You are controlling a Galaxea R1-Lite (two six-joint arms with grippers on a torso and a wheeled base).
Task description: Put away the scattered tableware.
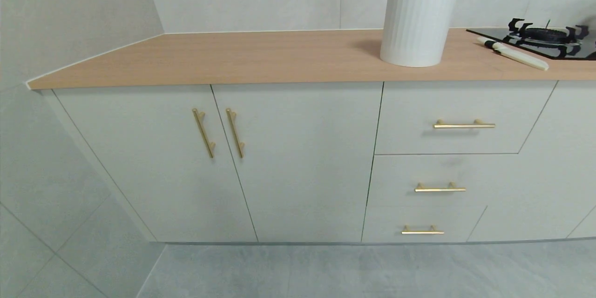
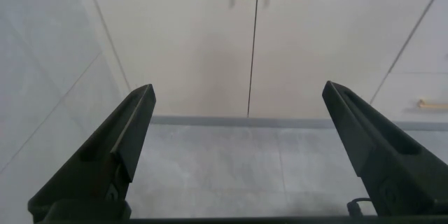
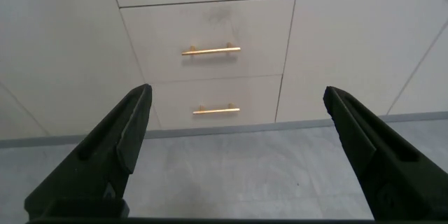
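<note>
Both pincers are seen with their jaws spread wide and nothing between them. The left pincer (image 2: 238,91) is held low before the double cabinet doors (image 2: 210,42), over the grey floor (image 2: 231,168); no contact with either is made. The right pincer (image 3: 238,92) is likewise held apart from everything, low before the stacked drawers (image 3: 210,42), whose gold handles (image 3: 211,50) are seen between its dark fingers (image 3: 119,140).

One piece of tableware is seen, a knife (image 1: 514,54). It is laid flat on the wooden countertop (image 1: 233,58), at the robot's right, just beside the near edge of the black hob (image 1: 545,39); whether that edge is touched cannot be told. Its long axis is set on a slant: the end with the dark band is turned back and to the left, toward a tall white ribbed canister (image 1: 419,14), and the pale tip is pointed to the right and toward the counter's front edge. The canister is stood upright on the countertop, near the knife but apart from it. Both pincers are kept well apart from the knife, far below the counter's level.
</note>
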